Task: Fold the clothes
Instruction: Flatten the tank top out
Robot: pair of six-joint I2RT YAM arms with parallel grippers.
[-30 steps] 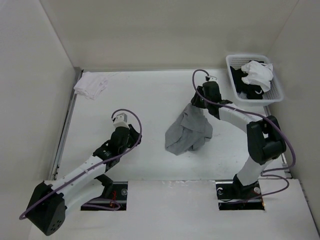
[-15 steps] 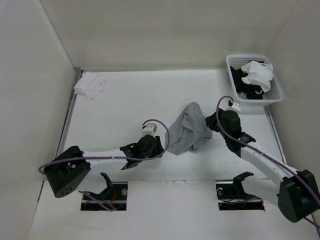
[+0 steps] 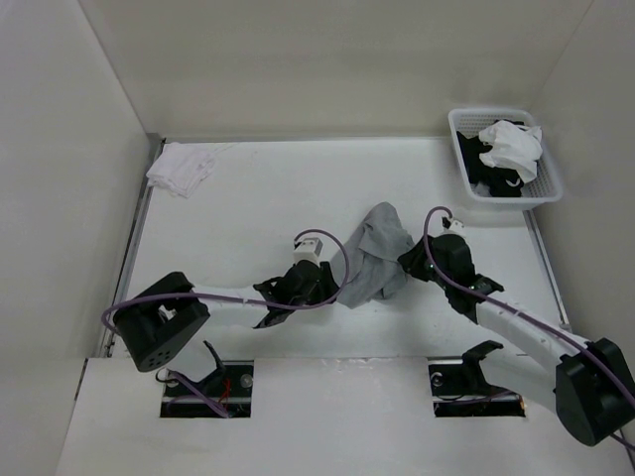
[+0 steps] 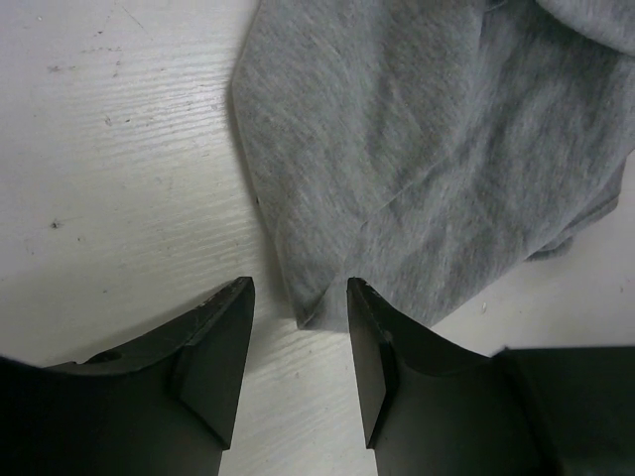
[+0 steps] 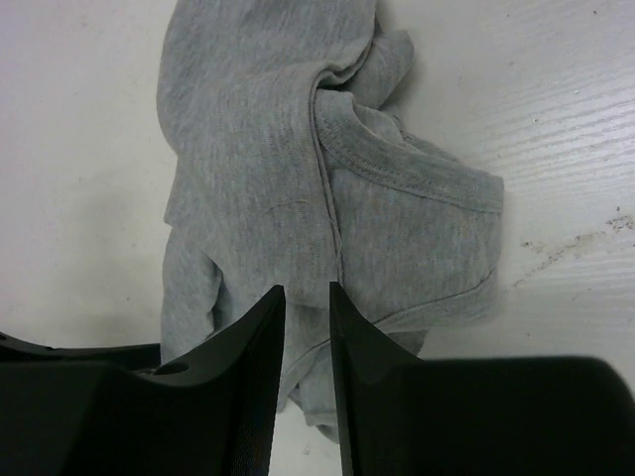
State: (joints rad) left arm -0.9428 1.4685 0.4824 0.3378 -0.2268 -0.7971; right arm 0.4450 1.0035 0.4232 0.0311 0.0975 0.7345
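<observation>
1. A white cloth bundle (image 3: 181, 167) is lying at the far left corner of the table (image 3: 248, 198).
2. The left gripper (image 4: 298, 297) is hovering low with its jaws parted, a corner of the grey top (image 4: 417, 169) poking between them unclamped.
3. The grey top is lying crumpled near the table's middle, its plain knit creasing into folds and a stitched hem showing.
4. The right gripper (image 5: 305, 297) is sitting at the top's right edge, jaws nearly together over the fabric; whether they are pinching it, I cannot tell.
5. A white basket (image 3: 461, 149) at the far right corner is holding black and white garments (image 3: 506, 154).
</observation>
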